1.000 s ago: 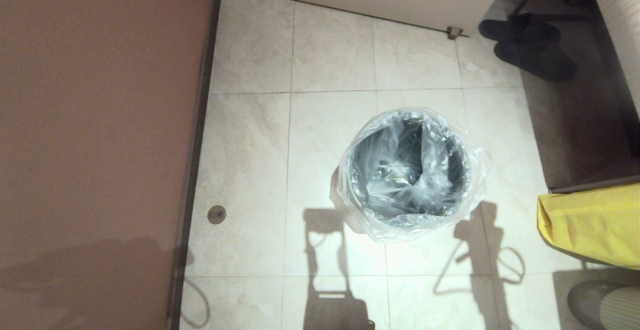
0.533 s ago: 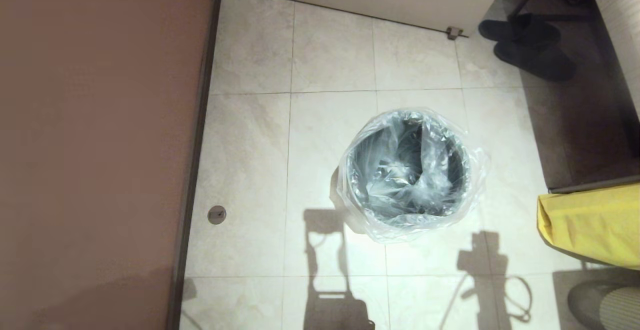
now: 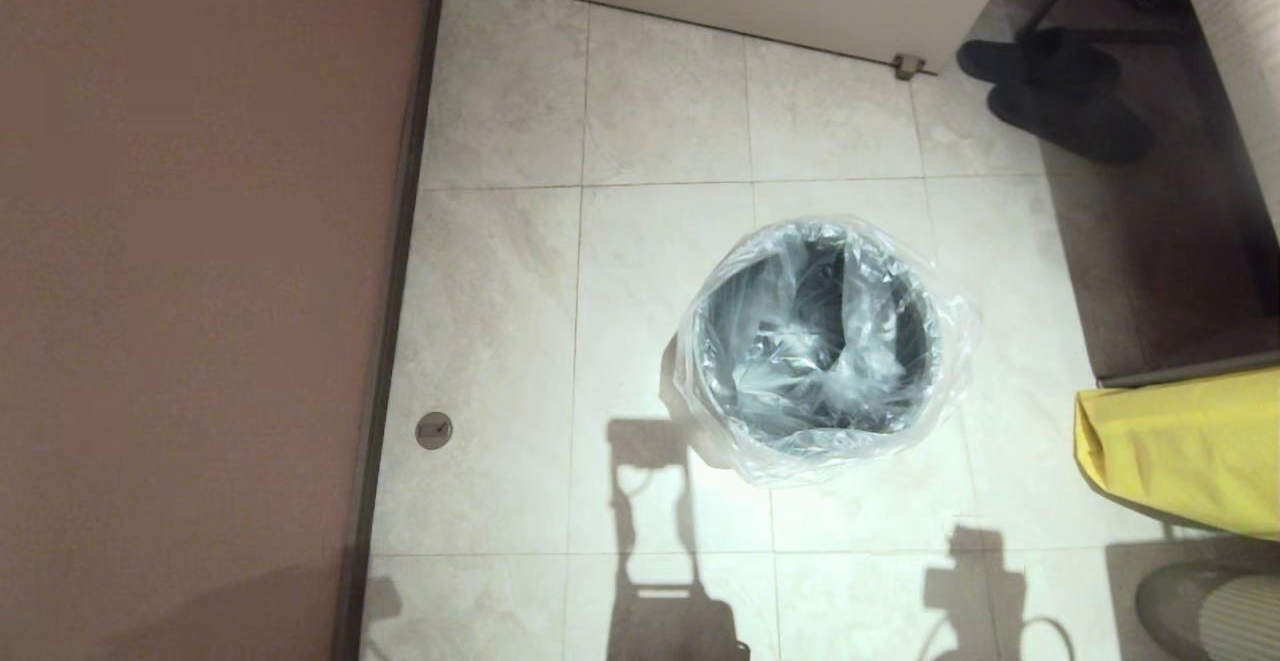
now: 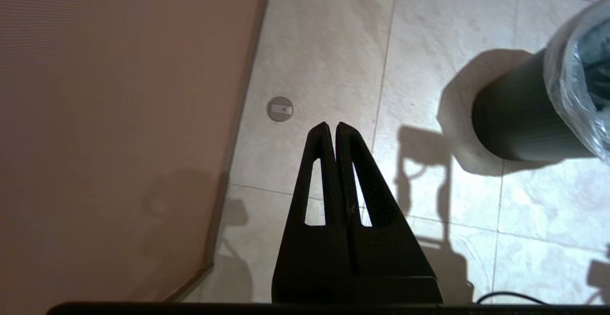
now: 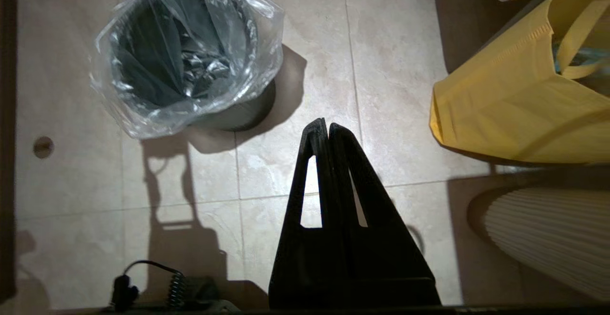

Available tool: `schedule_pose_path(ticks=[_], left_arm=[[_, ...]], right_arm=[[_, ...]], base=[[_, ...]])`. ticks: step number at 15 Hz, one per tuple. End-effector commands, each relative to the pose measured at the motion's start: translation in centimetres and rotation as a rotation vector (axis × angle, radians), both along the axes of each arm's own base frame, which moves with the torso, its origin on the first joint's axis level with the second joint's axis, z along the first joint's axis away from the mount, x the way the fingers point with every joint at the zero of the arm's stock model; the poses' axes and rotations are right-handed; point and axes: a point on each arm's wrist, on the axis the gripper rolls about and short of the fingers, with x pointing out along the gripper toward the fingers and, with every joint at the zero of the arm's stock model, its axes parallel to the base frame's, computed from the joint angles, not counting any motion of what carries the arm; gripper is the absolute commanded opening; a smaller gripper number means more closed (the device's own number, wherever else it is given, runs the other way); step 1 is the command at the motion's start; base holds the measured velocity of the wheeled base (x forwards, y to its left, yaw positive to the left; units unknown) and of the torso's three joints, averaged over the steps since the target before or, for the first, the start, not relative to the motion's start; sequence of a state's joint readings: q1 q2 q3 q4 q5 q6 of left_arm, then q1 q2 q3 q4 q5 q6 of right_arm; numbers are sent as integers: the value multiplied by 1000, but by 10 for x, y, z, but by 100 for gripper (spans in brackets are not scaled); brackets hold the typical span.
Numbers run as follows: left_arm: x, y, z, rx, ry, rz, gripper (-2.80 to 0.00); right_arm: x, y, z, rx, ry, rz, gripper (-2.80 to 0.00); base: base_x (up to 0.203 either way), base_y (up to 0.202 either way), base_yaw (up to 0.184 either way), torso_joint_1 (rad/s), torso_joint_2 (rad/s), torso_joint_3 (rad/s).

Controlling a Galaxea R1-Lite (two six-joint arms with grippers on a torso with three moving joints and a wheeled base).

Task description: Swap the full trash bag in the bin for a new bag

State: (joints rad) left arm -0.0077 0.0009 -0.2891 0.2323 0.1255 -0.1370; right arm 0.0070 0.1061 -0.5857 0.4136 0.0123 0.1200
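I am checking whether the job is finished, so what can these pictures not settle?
- Round dark waste bin: its bottom is veiled by the crinkly clear plastic bag in the head and right wrist views.
- Opaque yellow bag: contents hidden by its own walls, and it is cut by the edge.
- Neither hand shows in the head view.

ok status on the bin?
Left gripper and right gripper shut, empty, clear of the bin. New bag lines it, folded over rim. Nothing obstructing.

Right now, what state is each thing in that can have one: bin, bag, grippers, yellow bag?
bin: upright on the floor, lined.
new bag: inside the bin, mouth open, edge folded over the rim.
left gripper: shut, empty, above the floor away from the bin.
right gripper: shut, empty, above the floor between bin and yellow bag.
yellow bag: mouth open.
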Motion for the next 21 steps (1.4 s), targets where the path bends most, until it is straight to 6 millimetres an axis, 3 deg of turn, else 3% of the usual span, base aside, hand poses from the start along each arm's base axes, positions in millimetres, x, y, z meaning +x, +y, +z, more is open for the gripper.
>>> schedule_pose_path(ticks=[1, 9, 14, 21], left_arm=[[2, 0, -5, 0, 19, -14, -280], [17, -1, -25, 112, 23, -38, -280], [23, -1, -40, 134, 72, -48, -280], [25, -2, -45, 246, 91, -79, -280]], right_arm=[[-6, 0, -23, -49, -29, -6, -280], [13, 0, -54, -84, 92, -18, -280], [36, 0, -76, -84, 22, -38, -280], [43, -1, -92, -87, 69, -45, -280]], base=[[0, 0, 0, 0, 0, 0], [0, 0, 0, 0, 0, 0], [0, 0, 0, 0, 0, 0], [0, 0, 0, 0, 0, 0]])
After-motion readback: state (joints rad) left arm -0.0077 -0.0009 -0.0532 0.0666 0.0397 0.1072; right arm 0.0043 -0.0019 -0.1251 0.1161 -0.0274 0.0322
